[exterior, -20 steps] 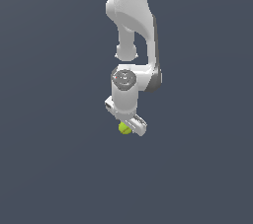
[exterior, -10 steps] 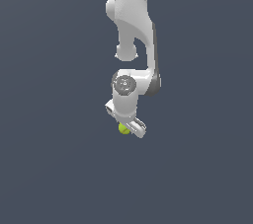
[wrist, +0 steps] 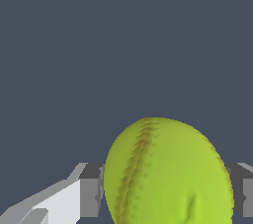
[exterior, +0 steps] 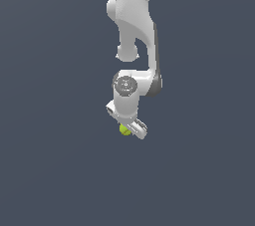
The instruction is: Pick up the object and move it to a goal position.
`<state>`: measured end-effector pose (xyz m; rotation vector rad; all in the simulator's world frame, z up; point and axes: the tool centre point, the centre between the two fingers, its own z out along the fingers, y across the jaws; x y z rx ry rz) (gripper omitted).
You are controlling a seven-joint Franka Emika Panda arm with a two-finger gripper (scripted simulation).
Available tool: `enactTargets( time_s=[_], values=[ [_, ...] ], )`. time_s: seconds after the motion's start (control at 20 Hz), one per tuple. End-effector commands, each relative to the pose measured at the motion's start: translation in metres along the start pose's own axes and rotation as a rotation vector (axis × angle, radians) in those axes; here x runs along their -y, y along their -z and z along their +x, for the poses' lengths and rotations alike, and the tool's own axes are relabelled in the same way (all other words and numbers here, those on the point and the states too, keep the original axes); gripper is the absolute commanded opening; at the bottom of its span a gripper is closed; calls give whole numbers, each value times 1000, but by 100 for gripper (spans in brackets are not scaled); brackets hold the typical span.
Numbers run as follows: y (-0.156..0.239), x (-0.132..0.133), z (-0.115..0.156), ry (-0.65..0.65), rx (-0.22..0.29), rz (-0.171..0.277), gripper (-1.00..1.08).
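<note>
Wrist view: the gripper (wrist: 165, 193) has its two grey fingers (wrist: 90, 191) pressed against either side of the yellow-green ball (wrist: 168, 173), gripping it; a brownish stitched seam curves down the ball's face. From the exterior view, the ball (exterior: 124, 130) peeks out beneath the white gripper (exterior: 127, 126), at the end of the arm (exterior: 137, 31) reaching down over the plain dark surface (exterior: 50, 145).

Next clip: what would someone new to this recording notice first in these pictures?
In the wrist view, the yellow-green ball with its dark stitched seam fills the foreground, with a grey finger of the hand close against each side. In the exterior view, the white arm hangs down the middle of a plain dark grey scene, and the ball peeks out as a small bright spot under the hand.
</note>
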<state>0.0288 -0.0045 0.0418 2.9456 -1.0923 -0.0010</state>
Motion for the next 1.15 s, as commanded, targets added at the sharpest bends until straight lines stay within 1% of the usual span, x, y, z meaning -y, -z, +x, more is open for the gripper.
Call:
enactTargets(
  time_s=[0.0,0.3,0.75,1.1],
  values=[
    [1,-1,-1,0,0,0,-100],
    [10,-7,-9,0,0,1,-100],
    [34,-25,-30,0,0,1,-100],
    [41,-30,-36,0,0,1,-100]
  ],
)
